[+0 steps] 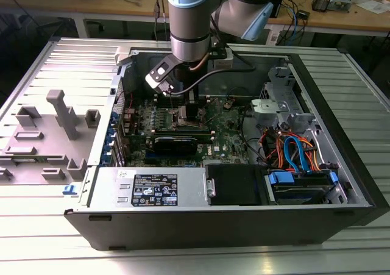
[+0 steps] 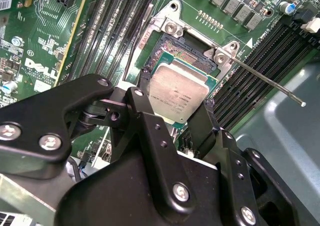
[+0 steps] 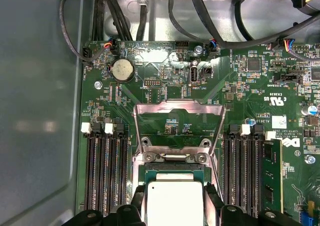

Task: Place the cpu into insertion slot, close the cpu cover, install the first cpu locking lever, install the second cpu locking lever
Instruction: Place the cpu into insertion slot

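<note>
One arm (image 1: 192, 19) is hanging down into one open computer case (image 1: 341, 135). Its gripper (image 1: 187, 107) is hovering low over the middle of the green motherboard (image 1: 225, 138). In both wrist views the two black fingers (image 2: 140, 103) are sitting narrow against opposite edges of the single cpu (image 2: 177, 93), gripping it between them. The cpu is lying silver side up over the one insertion slot (image 2: 186, 53), covering most of it. A strip of the slot's dark, gold-pinned centre is showing at the far edge. Whether the chip is seated in the slot or held just above it cannot be told. The one cpu cover (image 3: 178, 107) is standing raised open at the far side of the slot. One thin locking lever (image 2: 265, 80) is sticking out unlatched from a corner of the slot's rim. Two banks of long black memory slots (image 3: 107, 171) are flanking the slot, one on each side. One round coin battery (image 3: 122, 69) is sitting farther back on the board. One grey fixture tray (image 1: 58, 113) is lying outside the case, on the exterior view's left.
</note>
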